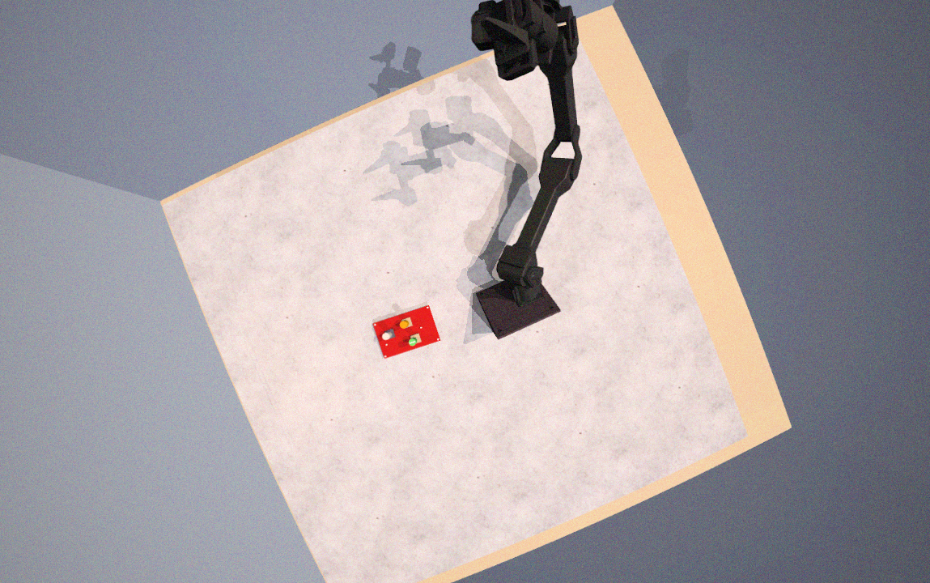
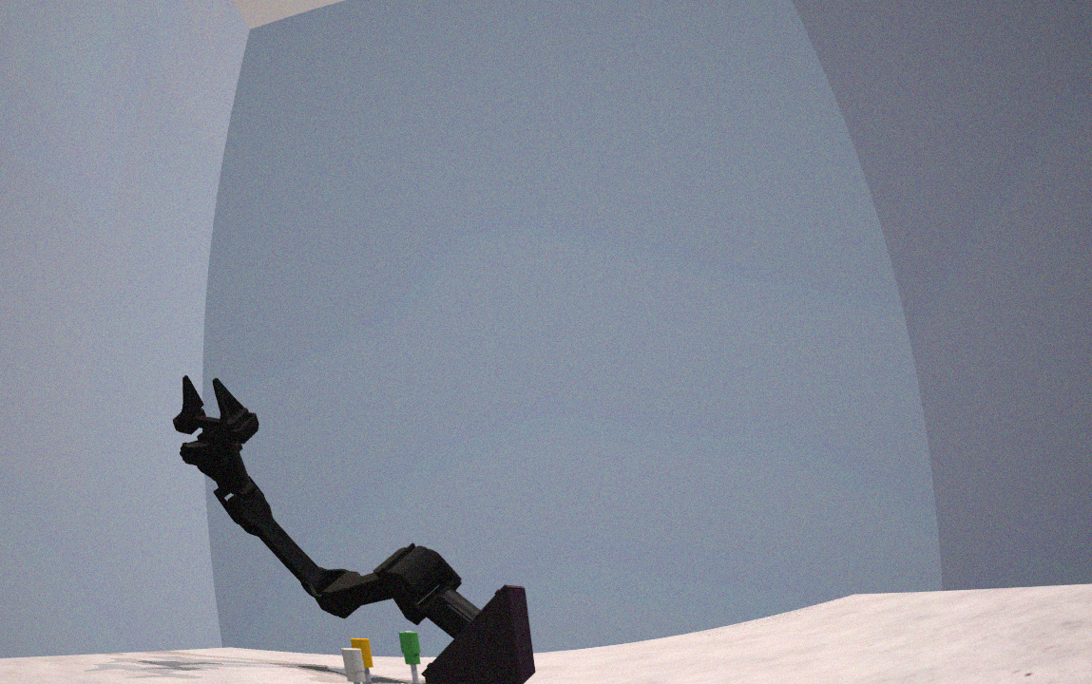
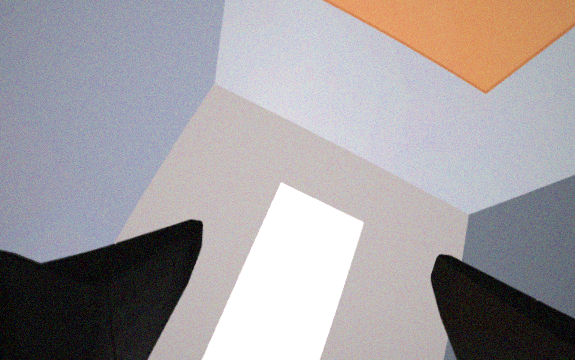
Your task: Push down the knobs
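Note:
A red circuit board (image 1: 426, 323) lies left of the arm's base in the top view. It carries a white knob (image 1: 387, 335) (image 2: 352, 661), an orange knob (image 1: 404, 324) (image 2: 364, 651) and a green knob (image 1: 412, 341) (image 2: 410, 647). In the exterior view, pale shaft shows below the green and white knobs; the orange knob is partly behind the white one. The board and the shafts' lower ends are cut off there, so gaps to the potentiometers cannot be judged. My gripper (image 2: 201, 378) (image 3: 319, 251) is open and empty, pointing upward, high and far from the board.
The arm's dark base plate (image 1: 519, 312) (image 2: 494, 637) stands on the pale tabletop (image 1: 526, 449), close to the board's right side in the top view. The arm reaches toward the table's upper edge there. The wrist view shows walls, a bright ceiling panel (image 3: 287, 275) and an orange surface (image 3: 482, 40).

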Controlling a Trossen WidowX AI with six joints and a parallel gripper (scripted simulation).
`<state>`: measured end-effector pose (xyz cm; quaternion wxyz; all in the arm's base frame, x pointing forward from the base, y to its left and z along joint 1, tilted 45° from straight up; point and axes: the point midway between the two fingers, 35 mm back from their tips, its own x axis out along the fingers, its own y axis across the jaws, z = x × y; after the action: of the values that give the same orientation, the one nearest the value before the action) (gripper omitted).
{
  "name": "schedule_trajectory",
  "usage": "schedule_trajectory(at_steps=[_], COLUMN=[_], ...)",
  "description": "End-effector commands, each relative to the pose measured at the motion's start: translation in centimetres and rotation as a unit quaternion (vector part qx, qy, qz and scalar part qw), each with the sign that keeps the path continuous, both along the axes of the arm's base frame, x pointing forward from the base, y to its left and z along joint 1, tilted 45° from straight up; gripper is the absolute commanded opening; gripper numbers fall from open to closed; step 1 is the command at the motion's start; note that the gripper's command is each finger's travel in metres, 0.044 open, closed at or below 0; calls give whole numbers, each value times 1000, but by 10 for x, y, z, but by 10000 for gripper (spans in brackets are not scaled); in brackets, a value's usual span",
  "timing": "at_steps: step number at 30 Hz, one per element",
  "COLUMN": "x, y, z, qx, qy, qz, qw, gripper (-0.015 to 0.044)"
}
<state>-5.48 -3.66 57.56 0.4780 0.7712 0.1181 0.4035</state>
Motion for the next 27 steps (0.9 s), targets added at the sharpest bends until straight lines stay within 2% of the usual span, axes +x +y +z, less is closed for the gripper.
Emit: schedule_trajectory(at_steps=[1, 15, 27], x=[2, 138, 240], y=[1, 86, 151], z=[0, -31, -104], qx=[-1, -106, -222], qy=[2, 187, 325], qz=[-1, -58, -97], qw=[1000, 975, 914], gripper=[374, 6, 0])
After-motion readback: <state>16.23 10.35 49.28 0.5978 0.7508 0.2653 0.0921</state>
